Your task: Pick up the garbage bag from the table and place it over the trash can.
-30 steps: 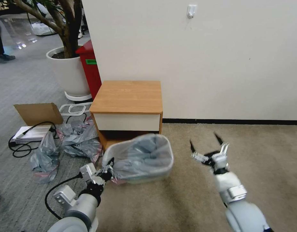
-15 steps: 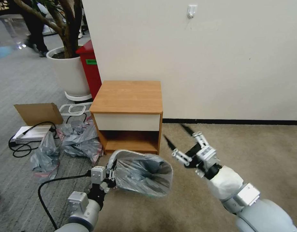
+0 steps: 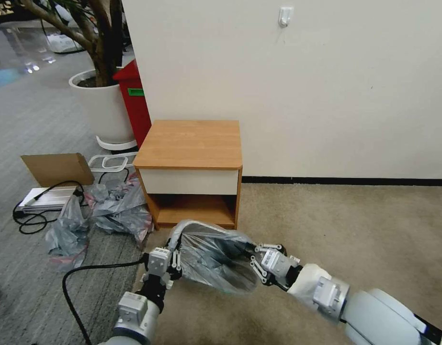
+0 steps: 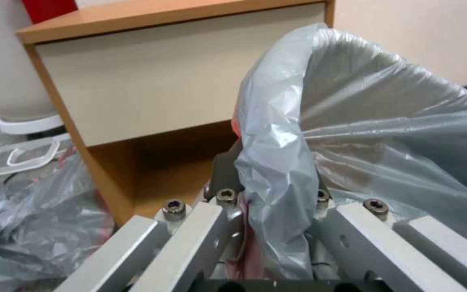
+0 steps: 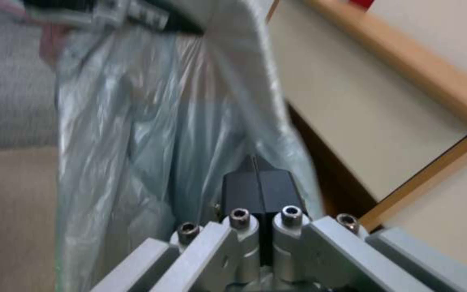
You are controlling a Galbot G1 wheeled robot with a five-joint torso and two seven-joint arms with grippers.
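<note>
The translucent grey garbage bag [image 3: 216, 261] lies over the cream trash can [image 3: 178, 231] on the carpet in front of the table [image 3: 189, 141]. My left gripper [image 3: 172, 261] is shut on the bag's left rim; the left wrist view shows a fold of the bag [image 4: 352, 121] running between the fingers of this gripper [image 4: 274, 194]. My right gripper [image 3: 253, 261] is at the bag's right side. In the right wrist view its black pads are pressed together at the gripper tip [image 5: 258, 178] against the film of the bag [image 5: 136, 121], below the bin's pale rim [image 5: 239, 61].
Duller grey-and-pink bags [image 3: 115, 206] lie left of the nightstand, with a cardboard box [image 3: 55, 167] and a black cable [image 3: 34, 218]. Behind stand a red bin [image 3: 134, 103] and a white planter [image 3: 103, 110]. Open carpet lies to the right.
My right gripper came in from the right, where it hung open, and shut at the bag's right rim. The bagged bin and my left gripper shifted slightly nearer and lower.
</note>
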